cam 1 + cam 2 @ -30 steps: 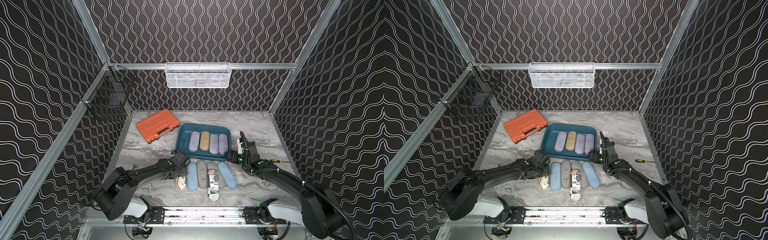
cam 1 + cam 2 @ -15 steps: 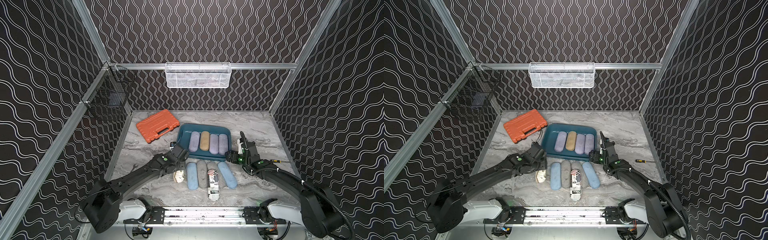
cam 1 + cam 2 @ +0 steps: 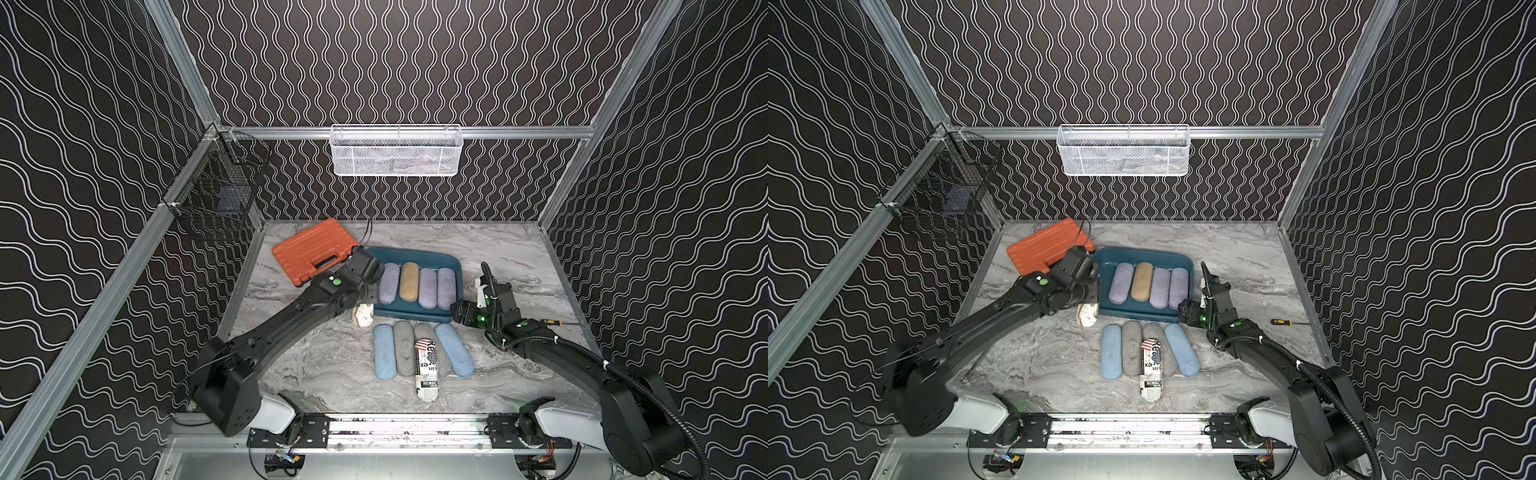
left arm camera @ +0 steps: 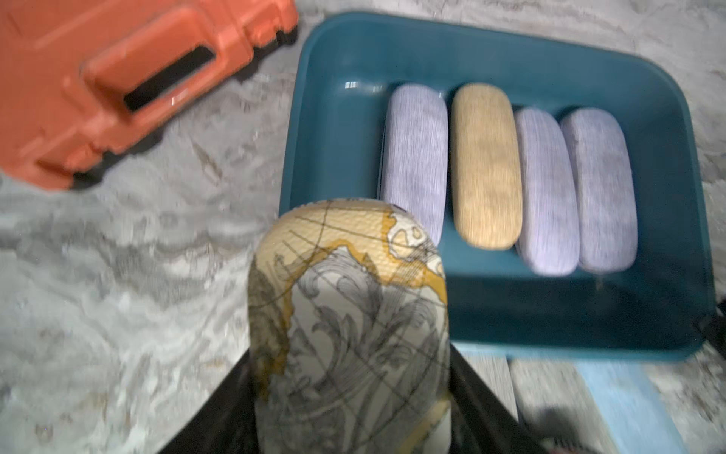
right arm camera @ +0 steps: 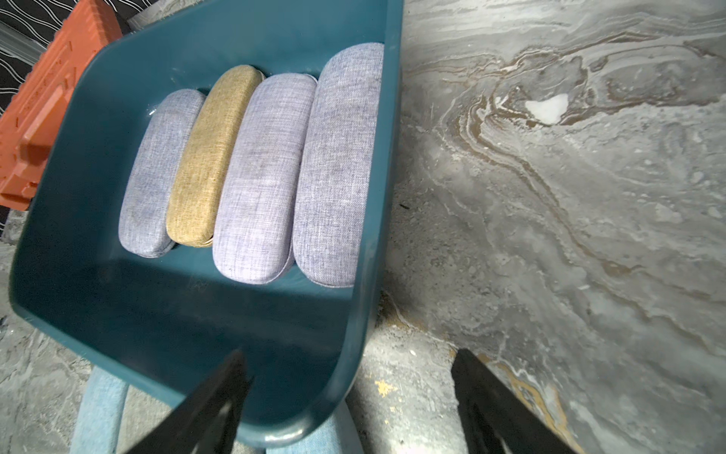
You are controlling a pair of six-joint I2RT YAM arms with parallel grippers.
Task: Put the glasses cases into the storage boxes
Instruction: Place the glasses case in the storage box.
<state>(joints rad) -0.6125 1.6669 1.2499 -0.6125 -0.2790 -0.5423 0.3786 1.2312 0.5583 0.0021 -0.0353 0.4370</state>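
Walls (image 3: 395, 62): closing in on three sides, black with white wavy lines.
Table (image 3: 311, 365): showing grey marble.
Tray (image 3: 411, 323): sitting mid-table, teal, holding four cases side by side, ends pointing 12 and 6 o'clock.
Lilac cases (image 3: 388, 283): lying three in the tray, one at its 9 o'clock side, two at its 3 o'clock side.
Tan case (image 3: 409, 280): lying second from 9 o'clock, touching lilac on both sides.
Map case (image 3: 363, 321): hanging clamped at the tray's 8 o'clock corner, by the rim.
Left gripper (image 4: 349, 408): clamping together on the map case, fingers (image 4: 479, 393) pressing its two sides.
Right gripper (image 5: 353, 397): standing apart at the tray's 4 o'clock corner, one finger over the tray, one over the table, gripping nothing.
Blue cases (image 3: 383, 351): lying on the table at 6 o'clock of the tray, bracketing the row.
Grey cases (image 3: 403, 347): lying between the blue ones.
News case (image 3: 428, 370): resting over one grey case, overhanging toward 6 o'clock.
Orange case (image 3: 313, 251): lying at 10 o'clock of the tray.
Screwdriver (image 3: 555, 322): lying at 3 o'clock, well apart.
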